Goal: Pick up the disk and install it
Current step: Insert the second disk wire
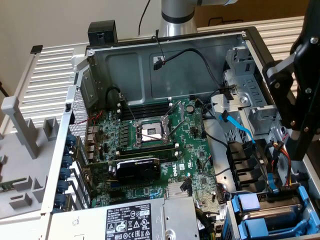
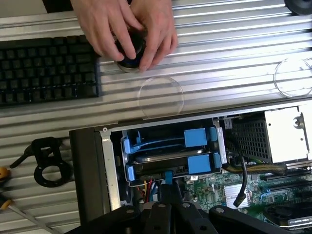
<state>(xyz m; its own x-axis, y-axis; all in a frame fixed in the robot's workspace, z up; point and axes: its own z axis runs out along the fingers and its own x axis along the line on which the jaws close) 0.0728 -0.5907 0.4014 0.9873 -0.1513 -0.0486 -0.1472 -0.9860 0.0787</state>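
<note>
The disk (image 2: 161, 158) lies in the drive bay at the corner of the open computer case, its grey metal between bright blue carrier tabs (image 2: 199, 164). In the exterior view the disk (image 1: 275, 206) sits at the lower right, with blue frame pieces around it. My gripper (image 2: 167, 189) hangs directly over the bay's inner edge, fingers pressed together and shut, with a blue cable just beyond the tips. Nothing shows held between them. In the exterior view the gripper (image 1: 299, 145) is the black assembly at the right, above the bay.
A motherboard (image 1: 160, 135) fills the case floor, with a silver power-supply box (image 1: 145, 220) at the near edge. Cables (image 1: 235, 127) cross toward the bay. Outside the case, a person's hands (image 2: 126, 29) rest on a round black knob beside a keyboard (image 2: 46, 70). Tools (image 2: 46, 161) lie nearby.
</note>
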